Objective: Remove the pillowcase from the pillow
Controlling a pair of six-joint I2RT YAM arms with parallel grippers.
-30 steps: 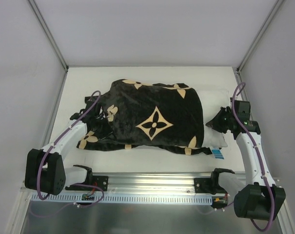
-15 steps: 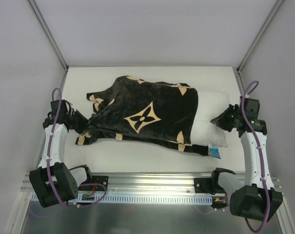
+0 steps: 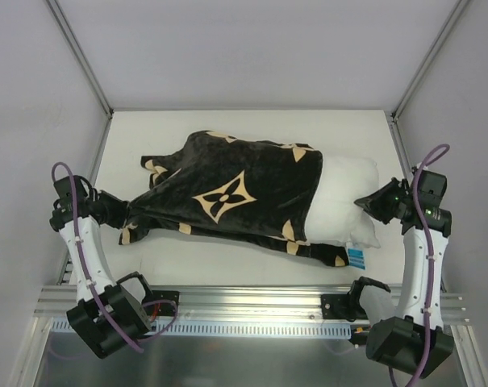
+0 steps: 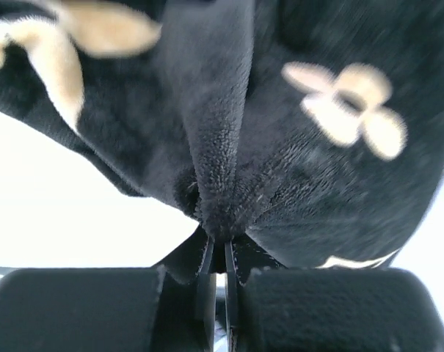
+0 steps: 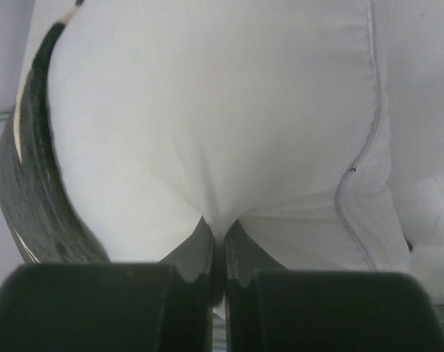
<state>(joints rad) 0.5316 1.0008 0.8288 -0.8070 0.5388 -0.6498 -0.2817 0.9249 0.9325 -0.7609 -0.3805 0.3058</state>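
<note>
The black pillowcase (image 3: 235,189) with tan flower motifs lies stretched across the table, covering the left and middle of the white pillow (image 3: 347,201). The pillow's right end sticks out bare, with a small blue tag (image 3: 356,257) at its near corner. My left gripper (image 3: 124,213) is shut on the pillowcase's left end, a fold of black fabric (image 4: 214,176) pinched in my left gripper (image 4: 222,238). My right gripper (image 3: 364,201) is shut on the pillow's right end, white cloth (image 5: 229,139) bunched where my right gripper (image 5: 222,233) clamps it.
The white table (image 3: 227,266) is bounded by grey walls at the left, back and right, with metal frame posts (image 3: 78,56) at the back corners. A slotted metal rail (image 3: 252,310) runs along the near edge between the arm bases.
My left gripper closed on the pillowcase's left end and pulled it left toward the wall. The cover slid left, baring more of the pillow. My right arm drew slightly right, holding the pillow.
</note>
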